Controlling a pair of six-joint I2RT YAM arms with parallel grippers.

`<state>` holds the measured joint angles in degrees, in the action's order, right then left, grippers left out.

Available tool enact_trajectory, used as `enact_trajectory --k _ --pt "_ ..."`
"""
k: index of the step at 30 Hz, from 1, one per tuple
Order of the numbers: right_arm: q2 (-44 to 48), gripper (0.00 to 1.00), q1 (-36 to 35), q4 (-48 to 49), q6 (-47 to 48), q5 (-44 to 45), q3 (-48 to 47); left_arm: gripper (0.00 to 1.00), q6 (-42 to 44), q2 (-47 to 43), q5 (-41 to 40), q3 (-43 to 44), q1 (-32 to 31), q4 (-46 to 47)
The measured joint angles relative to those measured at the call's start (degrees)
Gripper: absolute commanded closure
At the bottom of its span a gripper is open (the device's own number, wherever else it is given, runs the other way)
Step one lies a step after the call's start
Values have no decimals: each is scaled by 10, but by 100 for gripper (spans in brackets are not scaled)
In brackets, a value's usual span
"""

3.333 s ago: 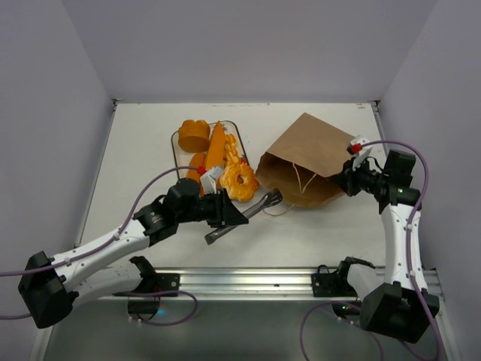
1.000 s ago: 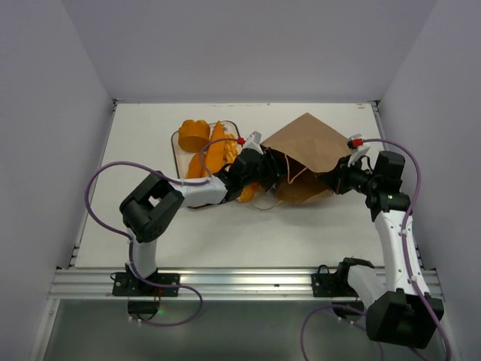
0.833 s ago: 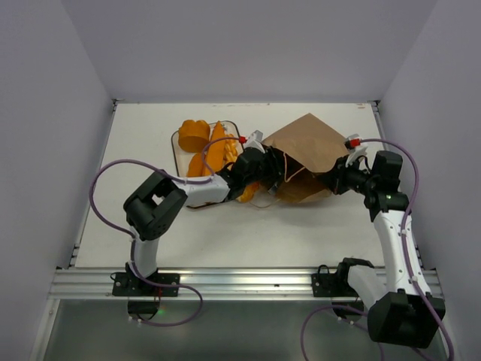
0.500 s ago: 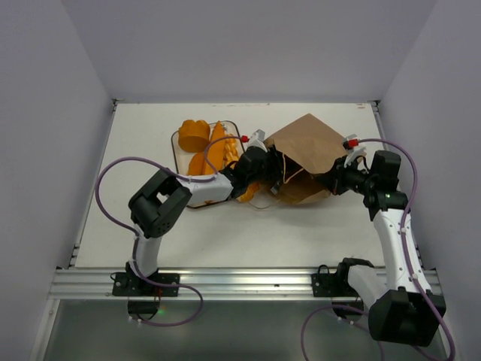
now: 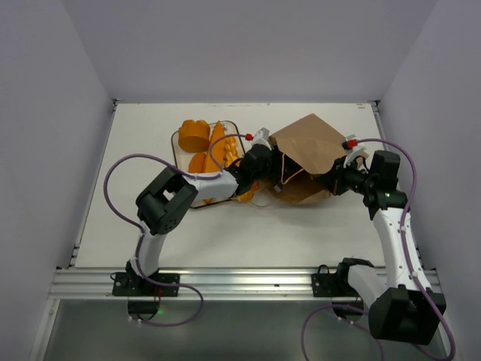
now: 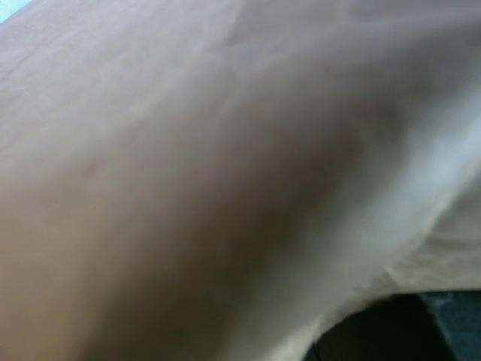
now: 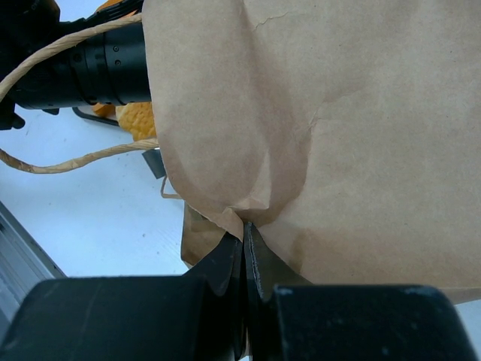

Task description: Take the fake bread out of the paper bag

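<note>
The brown paper bag [image 5: 308, 150] lies on its side right of centre, mouth toward the left. My right gripper [image 5: 336, 179] is shut on the bag's right edge, pinching a fold of paper [image 7: 244, 226] and holding it raised. My left arm's wrist [image 5: 259, 160] sits at the bag's mouth, and its gripper is hidden inside. The left wrist view shows only blurred brown paper [image 6: 225, 165] and a dark shape at the lower right. Several pieces of orange fake bread [image 5: 210, 149] lie on the tray [image 5: 175, 154]; one piece [image 5: 244, 194] lies under the left arm by the mouth.
The bag's twisted paper handles [image 5: 264, 201] trail onto the table in front of the mouth and loop over the left arm [image 7: 83, 68]. A small grey metal piece [image 7: 154, 162] shows below the bag's edge. Walls close in on the left, back and right.
My left arm has pushed its wrist to the right, deeper into the bag's mouth, with the elbow following. The right gripper has kept its pinch on the bag.
</note>
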<state>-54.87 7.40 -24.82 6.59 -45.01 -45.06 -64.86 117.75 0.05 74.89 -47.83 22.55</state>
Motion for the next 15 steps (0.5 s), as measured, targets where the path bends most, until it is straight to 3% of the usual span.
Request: enact_trajectory --k 10,15 --pt "-7 100 0 -2 9 -1 0 43 14 20 -2 19 -2 -2" --pt "-7 100 0 -5 12 -2 0 50 18 26 0 19 -2 6"
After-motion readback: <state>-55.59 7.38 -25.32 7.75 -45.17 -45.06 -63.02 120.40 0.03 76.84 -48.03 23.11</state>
